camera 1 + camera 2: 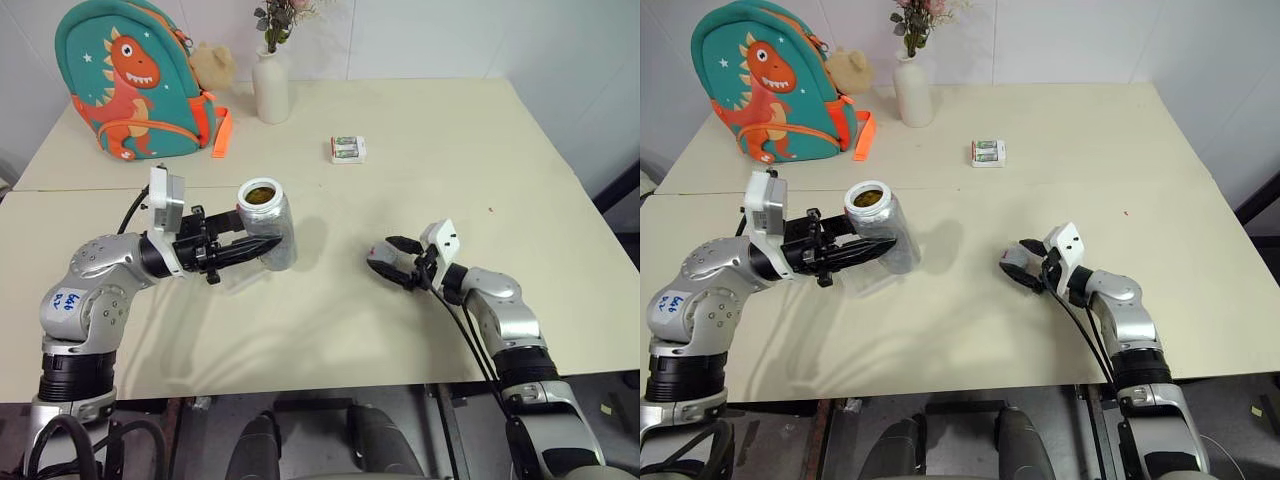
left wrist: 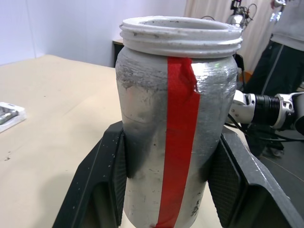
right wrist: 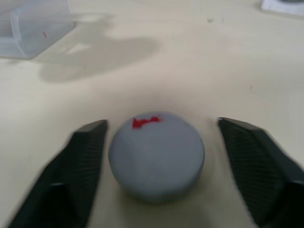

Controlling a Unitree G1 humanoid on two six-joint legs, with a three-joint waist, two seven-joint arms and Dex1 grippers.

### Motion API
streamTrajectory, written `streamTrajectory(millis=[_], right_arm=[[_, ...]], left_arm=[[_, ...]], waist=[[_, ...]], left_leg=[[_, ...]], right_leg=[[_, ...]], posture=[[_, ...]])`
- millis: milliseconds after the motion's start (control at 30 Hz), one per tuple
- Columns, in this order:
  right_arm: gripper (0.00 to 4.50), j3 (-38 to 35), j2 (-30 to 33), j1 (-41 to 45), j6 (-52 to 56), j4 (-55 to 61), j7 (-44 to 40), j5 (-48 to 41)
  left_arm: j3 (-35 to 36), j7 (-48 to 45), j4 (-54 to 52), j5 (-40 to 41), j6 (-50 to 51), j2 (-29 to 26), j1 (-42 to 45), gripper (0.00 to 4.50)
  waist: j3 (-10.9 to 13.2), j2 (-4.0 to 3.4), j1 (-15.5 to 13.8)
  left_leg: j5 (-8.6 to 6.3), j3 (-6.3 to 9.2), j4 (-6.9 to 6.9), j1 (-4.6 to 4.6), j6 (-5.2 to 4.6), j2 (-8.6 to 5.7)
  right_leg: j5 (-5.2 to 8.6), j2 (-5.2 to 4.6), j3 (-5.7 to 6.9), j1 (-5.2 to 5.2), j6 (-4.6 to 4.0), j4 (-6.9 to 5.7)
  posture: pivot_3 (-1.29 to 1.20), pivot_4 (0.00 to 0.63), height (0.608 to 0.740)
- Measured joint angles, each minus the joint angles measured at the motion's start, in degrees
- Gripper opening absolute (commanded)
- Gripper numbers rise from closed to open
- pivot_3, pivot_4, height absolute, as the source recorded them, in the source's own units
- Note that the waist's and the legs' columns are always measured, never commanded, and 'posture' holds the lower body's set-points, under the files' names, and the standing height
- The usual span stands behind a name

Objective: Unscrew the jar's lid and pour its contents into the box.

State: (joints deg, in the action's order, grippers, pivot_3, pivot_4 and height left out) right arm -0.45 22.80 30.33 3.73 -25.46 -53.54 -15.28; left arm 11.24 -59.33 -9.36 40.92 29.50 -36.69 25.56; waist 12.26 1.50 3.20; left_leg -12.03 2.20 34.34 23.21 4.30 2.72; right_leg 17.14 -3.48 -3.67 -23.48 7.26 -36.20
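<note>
Broad bare stretch of cream worktop [image 1: 420,200] between both arms. Left gripper [image 1: 255,247] fingers clamp the silvery, red-striped open jar [image 1: 270,225] above the clear plastic box [image 3: 33,26]. Right gripper [image 1: 385,262] fingers spread, untouching, around the flat grey round lid [image 3: 156,154] lying on the worktop.

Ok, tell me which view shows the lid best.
The right wrist view: the lid lies flat on the table between the open fingers of the right gripper, red mark visible. In the left and right eye views it is a small grey shape at that gripper, partly hidden.
</note>
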Motion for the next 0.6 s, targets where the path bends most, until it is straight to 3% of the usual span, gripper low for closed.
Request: streamTrajectory(millis=[233, 600], right_arm=[[4.48, -0.05, 2.41, 3.02, 3.35, 4.94, -5.01, -3.33], [4.48, 3.74, 3.89, 14.96, 14.25, 21.45, -15.11, -11.32]], left_arm=[[1.00, 2.43, -1.59, -0.10, 0.69, -1.22, -1.47, 1.97], [9.45, 9.01, -6.58, 0.76, 6.34, -9.42, -4.67, 1.97]], waist=[[0.00, -0.01, -0.02], [0.01, -0.01, 0.04]], left_leg=[[0.00, 0.00, 0.03, 0.01, 0.01, 0.00], [0.00, 0.01, -0.02, 0.02, 0.01, 0.01]], right_leg=[[0.00, 0.00, 0.00, 0.00, 0.01, -0.04], [0.01, -0.01, 0.00, -0.04, 0.00, -0.02]], posture=[[0.00, 0.150, 0.740], [0.00, 0.150, 0.740]])
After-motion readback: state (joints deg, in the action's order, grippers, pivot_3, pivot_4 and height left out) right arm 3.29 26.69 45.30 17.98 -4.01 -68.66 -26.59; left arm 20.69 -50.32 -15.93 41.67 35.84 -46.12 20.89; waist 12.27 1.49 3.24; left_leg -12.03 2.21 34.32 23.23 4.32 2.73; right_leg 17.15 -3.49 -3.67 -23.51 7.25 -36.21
